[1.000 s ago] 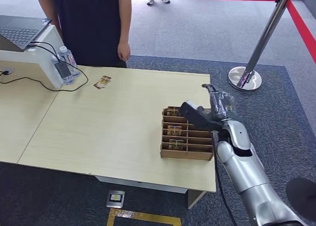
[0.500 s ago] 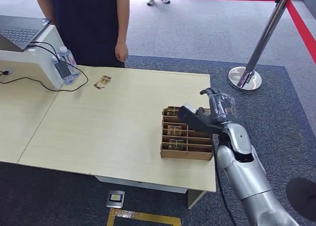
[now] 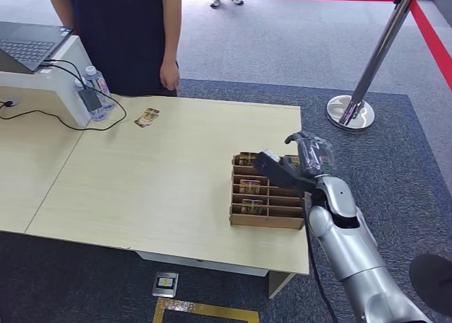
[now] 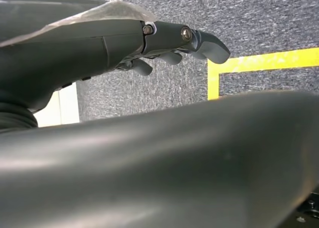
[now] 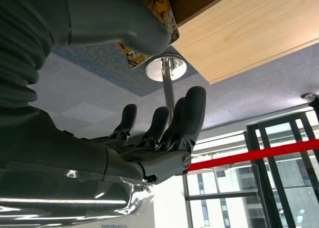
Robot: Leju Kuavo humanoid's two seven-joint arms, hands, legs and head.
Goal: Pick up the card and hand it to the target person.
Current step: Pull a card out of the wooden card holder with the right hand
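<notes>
From the head view, the right hand (image 3: 299,160) hovers over the far right corner of a cardboard divider box (image 3: 266,192) on the pale wooden table (image 3: 159,174), with cards (image 3: 251,186) standing in its slots; two more cards (image 3: 146,117) lie far left near a person (image 3: 122,33). At the left wrist, the left hand (image 4: 150,43) hangs over grey carpet, fingers loosely extended and empty. At the right wrist, the thumb (image 5: 124,23) lies against a patterned card (image 5: 150,26) while the fingers (image 5: 177,123) stay spread apart from it; whether the card is held, I cannot tell.
</notes>
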